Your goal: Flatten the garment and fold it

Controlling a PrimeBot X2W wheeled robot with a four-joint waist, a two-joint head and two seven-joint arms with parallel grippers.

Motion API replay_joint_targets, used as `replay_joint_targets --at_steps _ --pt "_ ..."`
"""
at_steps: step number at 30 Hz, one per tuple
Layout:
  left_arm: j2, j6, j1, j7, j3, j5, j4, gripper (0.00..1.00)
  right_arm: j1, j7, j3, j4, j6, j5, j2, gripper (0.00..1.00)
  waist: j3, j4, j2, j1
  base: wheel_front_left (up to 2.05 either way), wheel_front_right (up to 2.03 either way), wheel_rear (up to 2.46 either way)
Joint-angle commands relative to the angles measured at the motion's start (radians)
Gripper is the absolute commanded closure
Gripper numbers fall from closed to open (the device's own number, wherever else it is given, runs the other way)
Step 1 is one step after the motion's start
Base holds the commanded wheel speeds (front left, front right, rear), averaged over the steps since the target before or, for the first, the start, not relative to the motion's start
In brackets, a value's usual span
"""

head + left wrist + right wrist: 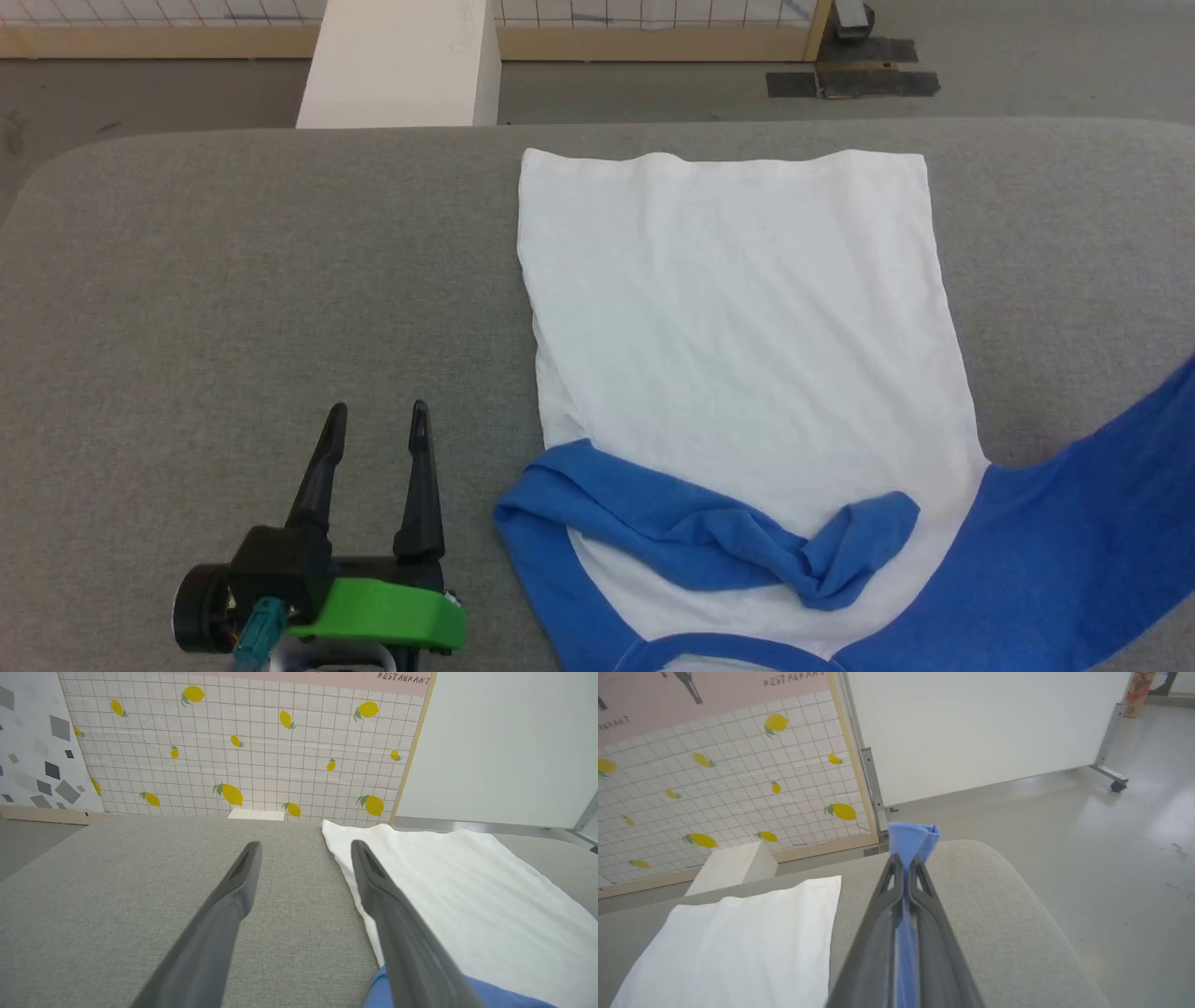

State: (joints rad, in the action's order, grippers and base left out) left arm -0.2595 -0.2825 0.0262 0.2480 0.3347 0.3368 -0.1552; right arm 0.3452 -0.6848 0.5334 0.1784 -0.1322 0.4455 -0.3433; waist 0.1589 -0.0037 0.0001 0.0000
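Garment (738, 317) lies spread on the grey padded table (233, 280), right of centre in the head view. Its white body is flat with a few soft creases, the hem is at the far side, and the blue collar trim (728, 642) is at the near edge of that view. One blue sleeve (700, 537) is folded in across the chest, its cuff end bunched just above the collar. The other sleeve (1074, 523) runs out to the right and leaves the head view at its right edge; whether it is lifted off the table there is hard to tell.

The left gripper (378, 408) sits over bare table just beside the garment's left edge, fingers apart and holding nothing (in the left wrist view, grey table shows between them and the white body (467, 891) lies off to the right).

The right gripper (903, 861) is clenched on blue sleeve fabric. A strip of it runs between the two fingers, and a small tuft (913, 837) sticks out past the tips. Below and to the left in that view, the white body lies on the table near its rounded corner.

Behind the table stand a lemon-patterned tiled wall (243, 756), a white block (401, 61) and a plain white panel (971, 728).
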Motion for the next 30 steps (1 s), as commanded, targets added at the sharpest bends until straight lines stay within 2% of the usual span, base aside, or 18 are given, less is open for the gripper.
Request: replay_joint_targets --at_steps 1,6,10,14,21,30 --pt "-0.002 -0.002 0.014 0.001 -0.001 0.007 -0.001 0.0 -0.015 -0.025 -0.045 0.035 0.002 0.022 0.018 1.0 -0.011 0.009 -0.0001 0.0 0.0 0.0 0.0" --pt "-0.002 -0.001 0.017 0.001 0.0 0.013 0.001 0.0 -0.015 -0.112 -0.225 0.171 0.002 0.086 0.061 1.0 -0.022 0.032 -0.0001 0.0 0.0 0.0 0.0" --pt "-0.004 0.001 0.022 0.002 -0.001 0.019 0.003 0.0 -0.017 -0.169 -0.381 0.261 0.002 0.094 0.106 1.0 -0.032 0.057 -0.0001 0.0 0.0 0.0 0.0" --pt "-0.004 0.003 0.028 0.002 0.0 0.026 0.005 0.0 -0.015 -0.206 -0.541 0.279 0.002 0.083 0.157 1.0 -0.038 0.082 -0.0001 0.0 0.0 0.0 0.0" --pt "0.002 0.006 0.023 0.002 0.014 0.027 0.009 0.0 0.003 -0.187 -0.752 0.159 0.002 0.066 0.21 1.0 -0.028 0.136 -0.0001 0.0 0.0 0.0 0.0" --pt "0.015 0.021 0.002 0.002 0.035 0.035 0.037 0.0 -0.019 -0.019 -0.897 -0.161 0.002 0.014 0.27 1.0 -0.017 0.211 -0.0001 0.0 0.0 0.0 0.0"
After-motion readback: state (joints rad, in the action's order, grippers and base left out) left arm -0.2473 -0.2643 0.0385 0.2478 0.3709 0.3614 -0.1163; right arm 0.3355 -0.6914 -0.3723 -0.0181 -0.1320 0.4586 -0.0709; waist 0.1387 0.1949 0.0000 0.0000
